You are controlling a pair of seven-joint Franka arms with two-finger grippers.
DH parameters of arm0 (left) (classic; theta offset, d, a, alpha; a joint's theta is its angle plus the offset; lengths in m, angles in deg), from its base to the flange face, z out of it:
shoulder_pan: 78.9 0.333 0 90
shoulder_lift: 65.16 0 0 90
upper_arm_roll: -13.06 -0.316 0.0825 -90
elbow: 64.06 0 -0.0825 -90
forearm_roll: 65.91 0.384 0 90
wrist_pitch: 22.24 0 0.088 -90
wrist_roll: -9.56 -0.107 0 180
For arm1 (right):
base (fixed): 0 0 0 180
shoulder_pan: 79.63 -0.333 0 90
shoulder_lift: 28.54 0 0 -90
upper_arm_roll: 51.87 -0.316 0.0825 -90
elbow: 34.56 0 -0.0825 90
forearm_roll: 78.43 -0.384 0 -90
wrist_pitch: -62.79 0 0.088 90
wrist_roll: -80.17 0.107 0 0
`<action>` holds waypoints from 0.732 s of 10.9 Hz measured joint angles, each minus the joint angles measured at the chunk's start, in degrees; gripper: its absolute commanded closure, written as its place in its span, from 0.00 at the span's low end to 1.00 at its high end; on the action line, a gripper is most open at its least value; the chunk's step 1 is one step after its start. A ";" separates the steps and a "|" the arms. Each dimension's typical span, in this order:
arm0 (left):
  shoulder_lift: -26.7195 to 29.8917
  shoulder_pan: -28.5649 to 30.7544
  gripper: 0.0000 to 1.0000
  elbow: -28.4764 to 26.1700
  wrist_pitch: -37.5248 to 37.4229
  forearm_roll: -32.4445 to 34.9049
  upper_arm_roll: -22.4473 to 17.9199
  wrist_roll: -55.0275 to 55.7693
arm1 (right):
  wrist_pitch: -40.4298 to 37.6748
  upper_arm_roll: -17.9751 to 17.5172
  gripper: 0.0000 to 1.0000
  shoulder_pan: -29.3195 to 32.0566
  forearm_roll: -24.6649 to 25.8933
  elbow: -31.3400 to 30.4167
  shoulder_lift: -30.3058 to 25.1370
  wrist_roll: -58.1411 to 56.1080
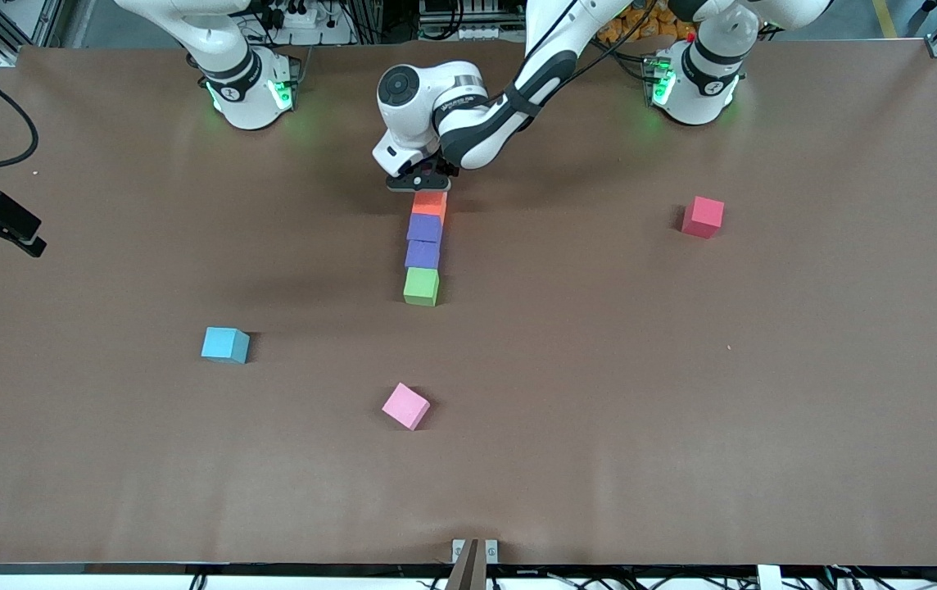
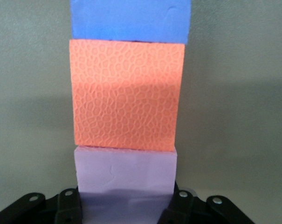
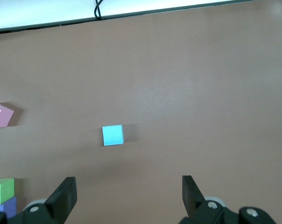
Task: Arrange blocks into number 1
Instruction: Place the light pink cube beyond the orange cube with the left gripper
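Already a column of blocks stands in the middle of the table (image 1: 108,459): the green block (image 1: 421,287) at the end nearest the front camera, then two purple blocks (image 1: 423,241), then the orange block (image 1: 430,204), each touching the next. The left wrist view shows a light purple block (image 2: 126,173) set against the orange one at the end toward the arms' bases, with the left end effector (image 1: 421,182) down over it and its fingers (image 2: 68,205) at either side of that block, seemingly pinching it or just letting go. So the upright stroke of the 1 looks nearly finished; whether a flag or foot is meant to follow I cannot say.

The column's long axis runs straight from the front camera toward the bases, with a slight lean toward the left arm's end at its top.

Loose blocks lie well apart from it: cyan block (image 1: 225,345), pink block (image 1: 405,406), red block (image 1: 703,217). The right end effector (image 3: 129,198) waits spread wide, holding nothing, above the table.
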State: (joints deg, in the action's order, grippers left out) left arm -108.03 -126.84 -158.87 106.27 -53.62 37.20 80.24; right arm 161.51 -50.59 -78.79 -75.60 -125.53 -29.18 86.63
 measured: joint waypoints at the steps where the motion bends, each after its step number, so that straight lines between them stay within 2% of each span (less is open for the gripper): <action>1: -0.22 -0.01 0.00 0.19 0.00 0.06 -0.01 -1.05 | -0.02 -0.04 0.00 0.00 -0.01 0.00 0.06 0.00; 6: 0.24 0.18 0.00 1.82 -0.50 0.32 -0.10 -0.97 | -0.98 -0.25 0.00 -0.55 -0.20 0.43 0.32 0.00; 8: 3.37 0.43 0.00 2.63 -3.63 0.35 -1.24 -0.62 | -1.80 -0.38 0.00 -0.59 -0.20 0.58 0.32 0.00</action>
State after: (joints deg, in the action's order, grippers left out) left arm -104.65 -126.41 -156.24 102.64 -53.27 35.96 79.63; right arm 159.71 -50.97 -79.38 -75.80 -124.96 -28.86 86.63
